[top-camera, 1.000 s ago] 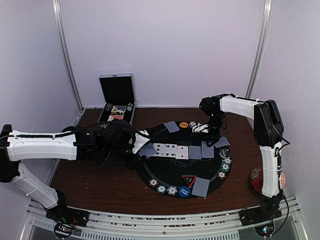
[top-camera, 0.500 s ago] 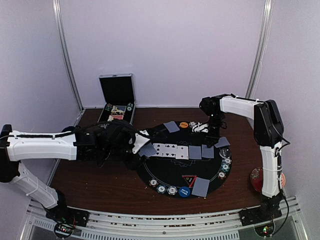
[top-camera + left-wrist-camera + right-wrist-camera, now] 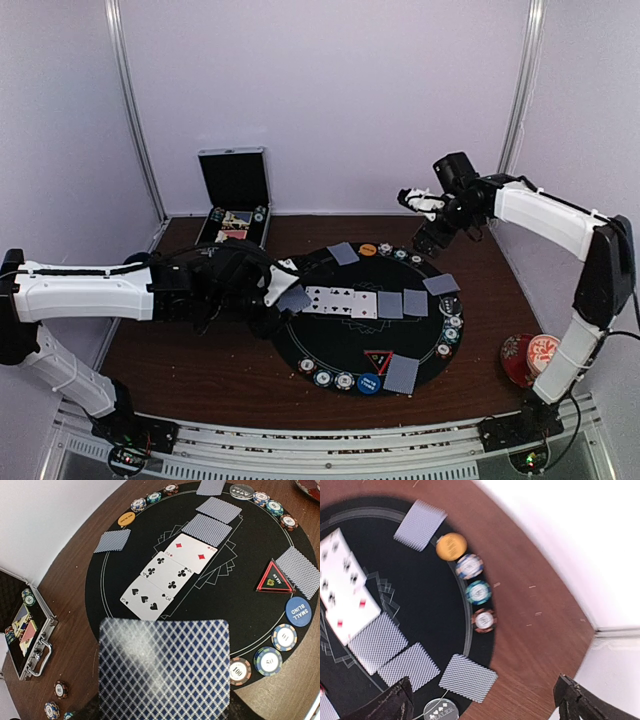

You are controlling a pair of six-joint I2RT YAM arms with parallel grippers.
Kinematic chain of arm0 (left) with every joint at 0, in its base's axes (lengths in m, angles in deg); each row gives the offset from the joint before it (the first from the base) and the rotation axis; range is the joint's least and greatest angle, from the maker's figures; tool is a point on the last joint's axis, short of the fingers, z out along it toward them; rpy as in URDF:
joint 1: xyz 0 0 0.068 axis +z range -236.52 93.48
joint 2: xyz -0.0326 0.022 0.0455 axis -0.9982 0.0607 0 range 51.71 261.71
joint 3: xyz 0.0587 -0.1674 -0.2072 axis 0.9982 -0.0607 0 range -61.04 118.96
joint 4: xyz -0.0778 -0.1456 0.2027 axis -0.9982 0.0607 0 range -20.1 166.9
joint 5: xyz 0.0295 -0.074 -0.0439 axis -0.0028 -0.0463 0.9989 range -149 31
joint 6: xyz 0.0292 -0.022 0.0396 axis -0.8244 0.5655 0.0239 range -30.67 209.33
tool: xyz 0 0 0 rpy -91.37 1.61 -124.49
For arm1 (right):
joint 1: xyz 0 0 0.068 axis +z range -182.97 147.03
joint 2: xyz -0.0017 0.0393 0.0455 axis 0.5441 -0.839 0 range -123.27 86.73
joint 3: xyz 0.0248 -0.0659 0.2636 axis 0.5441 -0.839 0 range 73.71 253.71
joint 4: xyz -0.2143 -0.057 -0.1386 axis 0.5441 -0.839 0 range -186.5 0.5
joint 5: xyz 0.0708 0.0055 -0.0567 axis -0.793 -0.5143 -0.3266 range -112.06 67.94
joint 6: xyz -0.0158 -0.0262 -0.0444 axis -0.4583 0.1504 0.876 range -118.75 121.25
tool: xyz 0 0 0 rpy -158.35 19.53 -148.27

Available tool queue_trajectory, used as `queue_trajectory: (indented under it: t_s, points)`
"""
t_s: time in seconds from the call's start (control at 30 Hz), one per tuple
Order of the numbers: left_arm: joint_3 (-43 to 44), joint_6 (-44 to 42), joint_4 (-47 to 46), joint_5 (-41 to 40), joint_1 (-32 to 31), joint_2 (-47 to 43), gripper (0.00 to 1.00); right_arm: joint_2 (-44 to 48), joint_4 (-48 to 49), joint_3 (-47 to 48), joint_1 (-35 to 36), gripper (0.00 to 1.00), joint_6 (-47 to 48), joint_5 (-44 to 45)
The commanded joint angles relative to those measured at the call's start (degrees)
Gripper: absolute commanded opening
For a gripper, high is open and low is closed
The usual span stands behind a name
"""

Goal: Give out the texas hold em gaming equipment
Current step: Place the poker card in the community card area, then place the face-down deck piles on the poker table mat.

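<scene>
From here, the left pincer [image 3: 272,292] is clenched on a blue-backed held card [image 3: 165,672]; whether it is one card or a thin stack I cannot tell. It hangs over the left rim of the black mat [image 3: 150,535], and that rim is where I judge the next card belongs. Face-down cards [image 3: 112,541] already sit at the far, right and near seats, but the left one is bare. The relation that matters is straight down: the drop spot lies under the card and a touch toward the mat's centre. The row of face-up cards [image 3: 165,575] runs away from this pincer, with its spade end just beyond the held card's front edge. That end is what I could cover if I reach too far in. The left arm is plainly the nearer one. The right pincer [image 3: 484,692] is raised over the far right rim, well apart, fingers spread wide with nothing between them. Below it, three chips [image 3: 478,592] follow the rim beside the orange disc [image 3: 451,546]. The triangle [image 3: 272,576] and blue disc [image 3: 298,611] mark the near seat. Off the mat, the open case [image 3: 235,205] stands at the back of the counter [image 3: 200,350], and a red cup [image 3: 528,355] sits by the right arm's base.
</scene>
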Motion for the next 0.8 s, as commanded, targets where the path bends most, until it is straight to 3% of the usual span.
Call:
queue_trajectory:
  t_s: [0.0, 0.4, 0.77]
  points:
    - [0.8, 0.7, -2.4, -2.3, 0.0, 0.2, 0.65, 6.4, 6.7, -4.3, 0.2, 1.0, -12.9, 7.7]
    - [4.0, 5.7, 0.2, -6.1, 4.5, 5.3, 0.65, 29.9, 4.9, -22.9, 0.2, 1.0, -18.5, 3.5]
    - [13.8, 12.8, -0.2, 1.2, 14.8, 17.9, 0.65, 42.6, 8.1, -33.6, 0.2, 1.0, -18.6, -2.6]
